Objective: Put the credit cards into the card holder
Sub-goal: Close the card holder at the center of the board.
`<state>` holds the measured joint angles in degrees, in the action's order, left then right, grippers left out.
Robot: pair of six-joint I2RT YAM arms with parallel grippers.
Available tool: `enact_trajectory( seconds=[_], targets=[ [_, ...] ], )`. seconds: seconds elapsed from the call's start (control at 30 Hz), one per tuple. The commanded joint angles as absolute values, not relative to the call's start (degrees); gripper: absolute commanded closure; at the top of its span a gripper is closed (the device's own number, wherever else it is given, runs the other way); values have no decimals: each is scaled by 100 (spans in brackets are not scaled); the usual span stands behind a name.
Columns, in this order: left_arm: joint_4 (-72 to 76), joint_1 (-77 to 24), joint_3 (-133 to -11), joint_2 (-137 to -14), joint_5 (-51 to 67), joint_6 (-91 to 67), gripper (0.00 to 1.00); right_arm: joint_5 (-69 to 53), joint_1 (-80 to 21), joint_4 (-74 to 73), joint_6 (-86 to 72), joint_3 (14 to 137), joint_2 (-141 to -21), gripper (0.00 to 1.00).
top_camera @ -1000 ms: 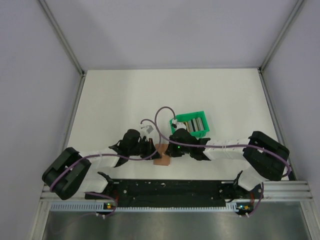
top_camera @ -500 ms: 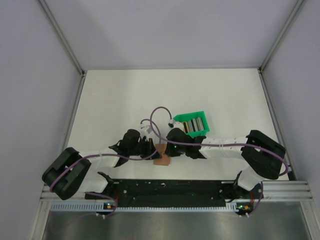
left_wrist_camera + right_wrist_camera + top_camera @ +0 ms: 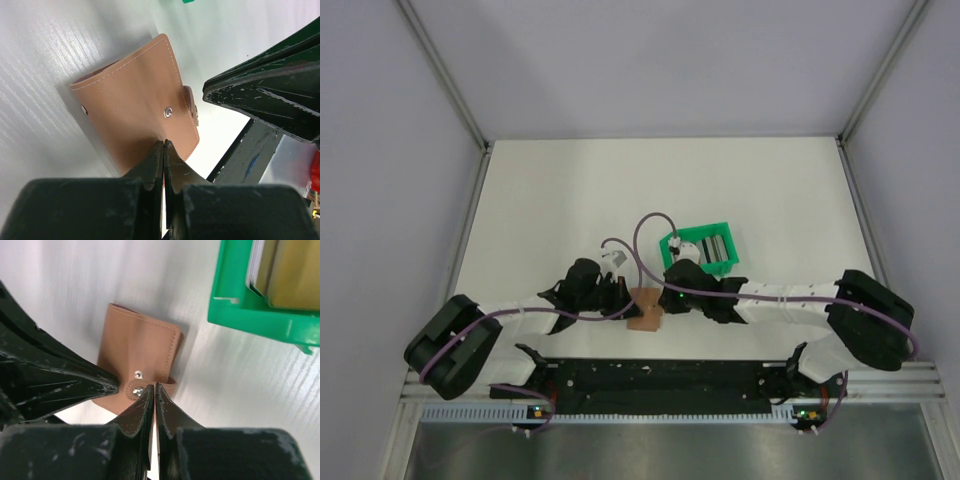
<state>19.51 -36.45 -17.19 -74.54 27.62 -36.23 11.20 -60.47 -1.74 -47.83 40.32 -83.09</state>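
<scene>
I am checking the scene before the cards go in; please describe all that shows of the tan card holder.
The tan leather-like card holder lies closed on the white table, stitched along its edges, with metal snaps and a strap tab. The shut left gripper meets the holder's face, the shut right gripper the tab.

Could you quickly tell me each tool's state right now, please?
Left tool: closed, tips at the card holder.
Right tool: closed, tips at its snap tab.
</scene>
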Motion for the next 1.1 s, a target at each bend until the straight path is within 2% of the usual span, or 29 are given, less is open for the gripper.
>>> enact_trajectory(
  seconds=[0.0, 0.43, 1.07],
  targets=[
    [1846, -3639, -1626, -7550, 2479, -3507, 100, 1309, -6082, -44, -4913, 3894, -8218, 97],
    [1863, -3639, -1591, -7532, 2461, -3472, 100, 1608, -6082, -44, -5106, 3630, -7699, 97],
    [1863, -3639, -1573, -7541, 2399, -3445, 100, 1116, -6091, 228, -5194, 3656, -7936, 100]
  ],
)
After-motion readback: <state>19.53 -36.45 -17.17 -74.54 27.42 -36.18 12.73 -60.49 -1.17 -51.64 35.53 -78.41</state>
